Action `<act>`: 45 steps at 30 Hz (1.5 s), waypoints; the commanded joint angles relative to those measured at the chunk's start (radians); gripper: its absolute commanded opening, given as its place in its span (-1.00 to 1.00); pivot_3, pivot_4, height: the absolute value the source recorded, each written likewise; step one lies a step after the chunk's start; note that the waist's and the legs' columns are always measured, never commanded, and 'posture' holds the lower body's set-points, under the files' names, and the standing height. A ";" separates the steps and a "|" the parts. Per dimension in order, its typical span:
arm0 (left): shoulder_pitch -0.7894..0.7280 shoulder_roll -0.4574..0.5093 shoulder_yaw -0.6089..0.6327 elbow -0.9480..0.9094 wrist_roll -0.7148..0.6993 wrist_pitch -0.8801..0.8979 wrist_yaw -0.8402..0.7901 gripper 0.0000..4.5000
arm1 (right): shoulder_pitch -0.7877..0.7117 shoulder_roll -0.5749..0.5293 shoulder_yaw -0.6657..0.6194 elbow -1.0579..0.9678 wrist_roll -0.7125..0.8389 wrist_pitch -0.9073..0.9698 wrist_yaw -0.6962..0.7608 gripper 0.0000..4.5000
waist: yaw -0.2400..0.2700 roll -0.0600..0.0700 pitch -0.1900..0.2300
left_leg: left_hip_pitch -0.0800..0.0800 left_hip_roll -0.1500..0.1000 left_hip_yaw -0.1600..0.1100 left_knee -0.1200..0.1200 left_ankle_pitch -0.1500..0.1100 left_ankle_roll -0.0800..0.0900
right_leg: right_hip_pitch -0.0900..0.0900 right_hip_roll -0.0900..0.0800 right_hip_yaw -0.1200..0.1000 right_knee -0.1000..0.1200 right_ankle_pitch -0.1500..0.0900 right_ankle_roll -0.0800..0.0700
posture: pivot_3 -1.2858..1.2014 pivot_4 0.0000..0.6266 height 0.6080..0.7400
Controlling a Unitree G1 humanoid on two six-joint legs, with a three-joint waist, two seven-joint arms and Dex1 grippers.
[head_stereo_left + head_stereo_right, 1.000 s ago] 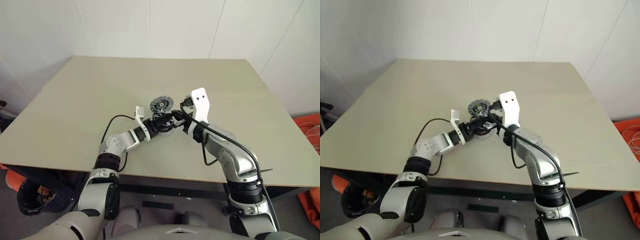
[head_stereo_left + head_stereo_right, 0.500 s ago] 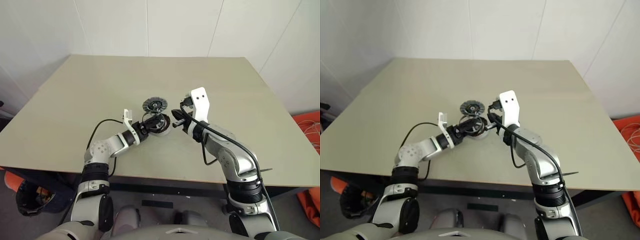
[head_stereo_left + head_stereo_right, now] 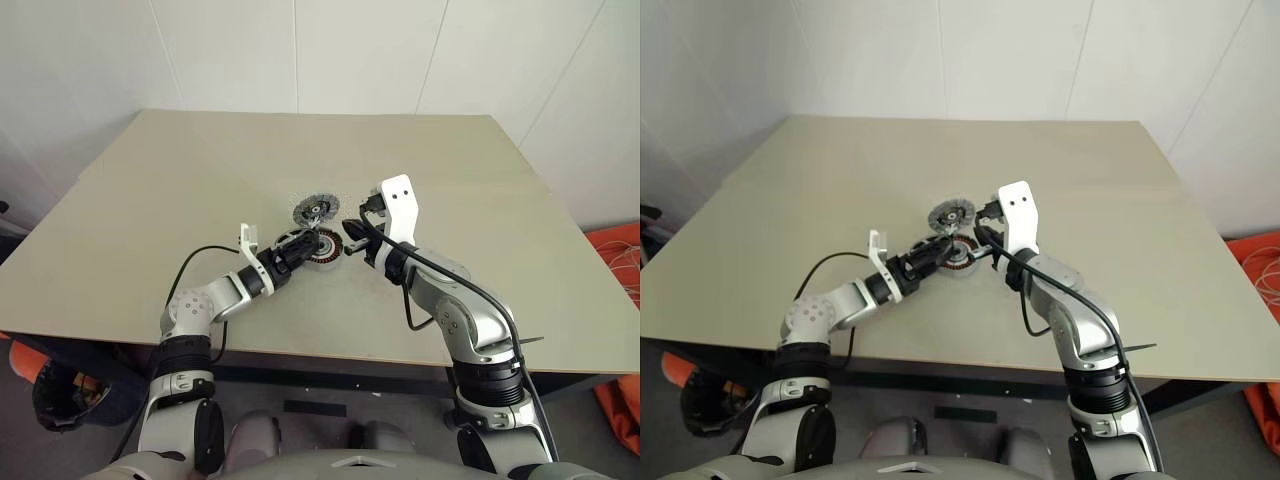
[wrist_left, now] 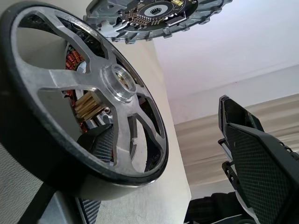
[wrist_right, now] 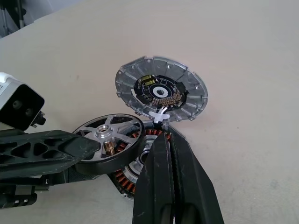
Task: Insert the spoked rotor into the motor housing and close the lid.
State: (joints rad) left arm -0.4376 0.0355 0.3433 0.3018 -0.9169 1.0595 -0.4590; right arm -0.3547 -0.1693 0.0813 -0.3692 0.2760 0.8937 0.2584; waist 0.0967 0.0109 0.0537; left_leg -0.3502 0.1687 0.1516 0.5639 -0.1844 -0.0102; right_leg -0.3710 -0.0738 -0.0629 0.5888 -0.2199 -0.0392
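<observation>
Since a second ago my left gripper (image 5: 70,154) has drawn back leftward, holding the spoked rotor (image 5: 110,140) tilted over the motor housing (image 5: 135,175) mid-counter. The lid (image 5: 161,91) stands open behind it. My right gripper (image 5: 170,154) is closed, empty, beside the housing.

No readable text, label, brand, number or sign appeared in any view. The round grey ribbed metal lid (image 5: 160,90) carried a dark circuit board at its centre with small components, but no lettering on it could be made out. The black-rimmed spoked rotor with silvery spokes (image 4: 88,93) and the round silvery motor housing with copper-coloured windings (image 5: 135,175) bore no legible marking, and the bare beige desk (image 3: 150,190) showed none either.
</observation>
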 commanded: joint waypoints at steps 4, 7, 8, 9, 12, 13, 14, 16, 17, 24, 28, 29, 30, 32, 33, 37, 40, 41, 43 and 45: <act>-0.024 0.002 -0.014 -0.026 -0.016 0.034 0.009 0.78 | -0.009 0.007 -0.014 -0.030 0.015 -0.015 0.000 -1.00 | 0.000 0.000 0.000 | 0.000 0.000 0.000 0.000 0.000 0.000 | 0.000 0.000 0.000 0.000 0.000 0.000 | 0.03 -1.00 1.00; -0.021 0.001 -0.015 -0.030 -0.016 0.041 0.013 0.78 | 0.015 0.036 -0.051 -0.011 0.045 -0.002 -0.008 -1.00 | 0.001 0.000 0.000 | 0.000 0.000 0.000 0.000 0.000 0.000 | 0.000 0.000 0.000 0.000 0.000 0.000 | 0.03 -1.00 1.00; -0.020 0.001 -0.016 -0.032 -0.017 0.043 0.013 0.78 | 0.027 0.040 -0.059 -0.005 0.052 0.000 -0.004 -1.00 | 0.001 0.000 0.000 | 0.000 0.000 0.000 0.000 0.000 0.000 | 0.000 0.000 0.000 0.000 0.000 0.000 | 0.03 -1.00 1.00; -0.018 0.001 -0.015 -0.034 -0.017 0.044 0.015 0.78 | 0.041 0.051 -0.073 0.001 0.067 0.008 -0.001 -1.00 | 0.001 0.000 0.000 | 0.000 0.000 0.000 0.000 0.000 0.000 | 0.000 0.000 0.000 0.000 0.000 0.000 | 0.03 -1.00 1.00; -0.015 -0.002 -0.014 -0.047 -0.022 0.052 0.023 0.78 | 0.070 0.064 -0.103 0.018 0.109 0.032 0.015 -1.00 | 0.001 0.000 0.000 | 0.000 0.000 0.000 0.000 0.000 0.000 | 0.000 0.000 0.000 -0.001 0.000 0.000 | 0.03 -1.00 1.00; -0.014 -0.003 -0.014 -0.050 -0.022 0.054 0.026 0.78 | 0.076 0.073 -0.119 0.026 0.128 0.045 0.017 -1.00 | 0.001 0.000 0.000 | 0.000 0.000 0.000 0.000 0.000 0.000 | 0.000 0.000 0.000 -0.001 0.000 0.000 | 0.03 -1.00 1.00; -0.014 -0.004 -0.014 -0.052 -0.023 0.056 0.028 0.80 | 0.080 0.081 -0.133 0.033 0.146 0.058 0.017 -0.91 | 0.001 0.000 0.000 | 0.000 0.000 0.000 0.000 0.000 0.000 | 0.000 0.000 0.000 0.000 0.000 0.000 | 0.03 -1.00 1.00; -0.013 -0.005 -0.013 -0.057 -0.025 0.061 0.032 0.80 | 0.086 0.106 -0.172 0.049 0.189 0.093 0.010 -0.72 | 0.001 0.000 0.000 | 0.000 0.000 0.000 0.000 0.000 0.000 | 0.000 0.000 0.000 0.000 0.000 0.000 | 0.03 -1.00 1.00; -0.013 -0.007 -0.012 -0.060 -0.027 0.064 0.035 0.80 | 0.086 0.120 -0.192 0.055 0.208 0.111 0.003 -0.57 | 0.001 0.000 0.000 | 0.000 0.000 0.000 0.000 0.000 0.000 | 0.000 0.000 0.000 0.000 0.000 0.000 | 0.03 -1.00 1.00; -0.010 -0.027 0.000 -0.110 -0.051 0.092 0.080 0.80 | -0.035 0.299 -0.452 0.128 0.377 0.298 -0.186 0.51 | 0.001 0.000 0.000 | 0.000 0.000 0.000 0.000 0.000 0.000 | 0.000 0.000 0.000 0.000 0.000 0.000 | 0.03 -1.00 1.00; -0.001 -0.036 0.002 -0.134 -0.063 0.101 0.103 0.80 | -0.111 0.365 -0.578 0.168 0.450 0.388 -0.308 0.51 | 0.000 0.000 0.000 | 0.000 0.000 0.000 0.000 0.000 0.000 | 0.000 0.000 0.000 0.000 0.000 0.000 | 0.03 -1.00 1.00; -0.001 -0.037 0.002 -0.137 -0.065 0.102 0.106 0.80 | -0.128 0.383 -0.611 0.175 0.475 0.410 -0.336 0.51 | 0.000 0.000 0.000 | 0.000 0.000 0.000 -0.001 0.000 0.000 | 0.000 0.000 0.000 0.000 0.000 0.000 | 0.03 -1.00 1.00; 0.000 -0.038 0.002 -0.138 -0.067 0.102 0.108 0.80 | -0.141 0.395 -0.635 0.179 0.497 0.428 -0.361 0.51 | 0.001 0.000 0.000 | 0.000 0.000 0.000 -0.002 0.000 0.000 | 0.000 0.000 0.000 -0.001 0.000 0.001 | 0.03 -1.00 1.00; -0.001 -0.036 0.002 -0.136 -0.069 0.101 0.108 0.80 | -0.155 0.397 -0.650 0.183 0.527 0.453 -0.394 0.51 | 0.001 0.001 0.000 | 0.000 0.000 0.000 -0.002 0.000 -0.001 | -0.001 0.000 0.000 -0.001 0.000 0.001 | 0.03 -1.00 1.00; -0.002 -0.034 0.002 -0.132 -0.069 0.100 0.106 0.80 | -0.160 0.394 -0.649 0.182 0.539 0.461 -0.405 0.51 | 0.001 0.001 0.001 | -0.001 -0.001 0.000 -0.002 0.000 -0.001 | -0.001 0.000 0.000 -0.001 0.000 0.001 | 0.03 -1.00 1.00; -0.005 -0.023 0.003 -0.115 -0.067 0.094 0.094 0.80 | -0.176 0.379 -0.652 0.166 0.599 0.488 -0.428 0.51 | 0.000 0.001 0.001 | -0.001 -0.001 0.000 -0.002 0.001 -0.001 | -0.003 0.000 0.000 -0.001 0.002 0.005 | 0.03 -1.00 1.00; -0.010 -0.012 0.000 -0.090 -0.057 0.083 0.074 0.80 | -0.191 0.384 -0.685 0.170 0.685 0.505 -0.452 0.51 | 0.002 0.001 0.001 | -0.001 -0.001 0.000 -0.003 0.001 -0.002 | -0.002 0.000 0.000 -0.001 0.001 0.005 | 0.03 -1.00 1.00; -0.011 -0.007 -0.002 -0.081 -0.053 0.078 0.065 0.80 | -0.196 0.388 -0.698 0.176 0.723 0.515 -0.463 0.51 | 0.002 0.001 0.001 | -0.001 -0.001 0.000 -0.003 0.001 -0.002 | -0.003 0.000 0.000 -0.001 0.001 0.006 | 0.03 -1.00 1.00; -0.012 0.002 -0.008 -0.061 -0.045 0.067 0.045 0.80 | -0.198 0.394 -0.717 0.191 0.788 0.527 -0.492 0.51 | 0.003 0.001 0.001 | -0.001 -0.001 0.000 -0.002 0.001 -0.002 | -0.002 0.000 0.000 -0.001 0.002 0.006 | 0.03 -1.00 1.00; -0.011 0.014 -0.016 -0.036 -0.033 0.053 0.019 0.80 | -0.192 0.392 -0.722 0.211 0.834 0.534 -0.525 0.51 | 0.003 0.001 0.001 | -0.001 -0.001 0.000 -0.003 0.001 -0.002 | -0.002 0.000 0.000 -0.001 0.002 0.007 | 0.03 -1.00 1.00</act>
State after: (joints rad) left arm -0.4304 0.0389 0.3365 0.2583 -0.9581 1.1320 -0.4135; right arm -0.4933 0.1466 -0.6273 -0.1627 1.0383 1.4182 -0.2421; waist 0.0996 0.0121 0.0544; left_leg -0.3512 0.1681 0.1514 0.5613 -0.1833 -0.0125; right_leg -0.3733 -0.0739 -0.0629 0.5880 -0.2183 -0.0326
